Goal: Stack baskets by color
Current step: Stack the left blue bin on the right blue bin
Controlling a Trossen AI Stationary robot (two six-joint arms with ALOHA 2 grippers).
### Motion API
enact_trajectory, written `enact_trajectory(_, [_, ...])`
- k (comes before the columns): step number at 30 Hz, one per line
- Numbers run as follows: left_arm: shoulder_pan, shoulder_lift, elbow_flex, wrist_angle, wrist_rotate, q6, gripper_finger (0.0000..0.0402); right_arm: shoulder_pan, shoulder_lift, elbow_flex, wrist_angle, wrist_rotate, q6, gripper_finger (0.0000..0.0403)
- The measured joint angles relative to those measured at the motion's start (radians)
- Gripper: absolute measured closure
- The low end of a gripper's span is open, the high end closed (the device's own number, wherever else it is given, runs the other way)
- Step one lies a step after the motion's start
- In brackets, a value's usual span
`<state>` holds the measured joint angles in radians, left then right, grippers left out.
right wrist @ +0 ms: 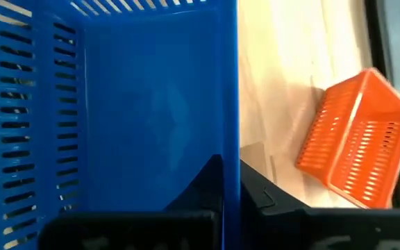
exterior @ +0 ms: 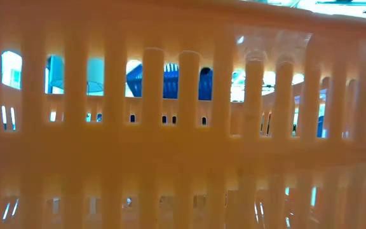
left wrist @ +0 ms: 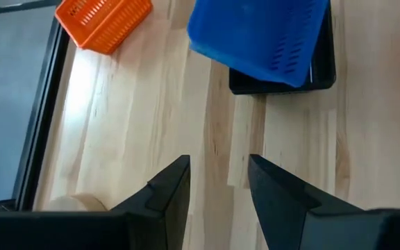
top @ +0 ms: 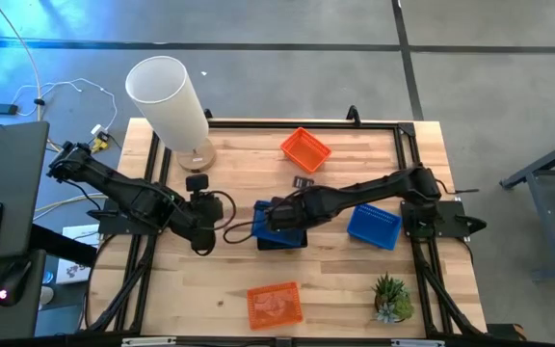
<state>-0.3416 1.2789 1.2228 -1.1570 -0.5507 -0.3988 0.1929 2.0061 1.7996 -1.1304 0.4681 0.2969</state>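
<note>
My right gripper (top: 276, 214) is shut on a blue basket (top: 279, 224) at the table's middle. This basket sits tilted over a black basket (left wrist: 283, 82), whose edge shows beneath it. A second blue basket (top: 374, 225) lies to its right. One orange basket (top: 304, 149) sits toward the far edge. Another orange basket (top: 275, 304) sits at the near edge, and its wall (exterior: 183, 159) fills the low view. My left gripper (left wrist: 217, 187) hovers open over bare wood, left of the blue and black baskets. My right gripper pinches one side wall (right wrist: 229, 139) of the blue basket, with one finger (right wrist: 207, 184) inside the basket and the other (right wrist: 259, 198) outside. It comes from the table's right, slanting down. The basket is tilted above the black basket; whether they touch I cannot tell.
A tall white cylinder (top: 167, 96) stands on a round wooden base at the far left. A small green potted plant (top: 391, 299) is at the near right corner. Bare wood lies between my left gripper and the near orange basket.
</note>
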Motion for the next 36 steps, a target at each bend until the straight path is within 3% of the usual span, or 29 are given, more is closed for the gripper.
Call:
enact_trajectory(18, [-0.106, -0.002, 0.0, -0.074, -0.014, -0.155, 0.0269, 0.013, -0.087, 0.002, -0.07, 0.082, 0.038, 0.0403])
enact_trajectory(29, [-0.181, -0.135, 0.0, -0.126, -0.04, -0.278, 0.0269, 0.013, -0.135, 0.002, -0.098, 0.079, 0.022, 0.0403])
enact_trajectory(36, [-0.203, -0.179, 0.0, -0.125, -0.067, -0.279, 0.0269, 0.017, -0.192, 0.002, -0.228, 0.111, 0.113, 0.0403])
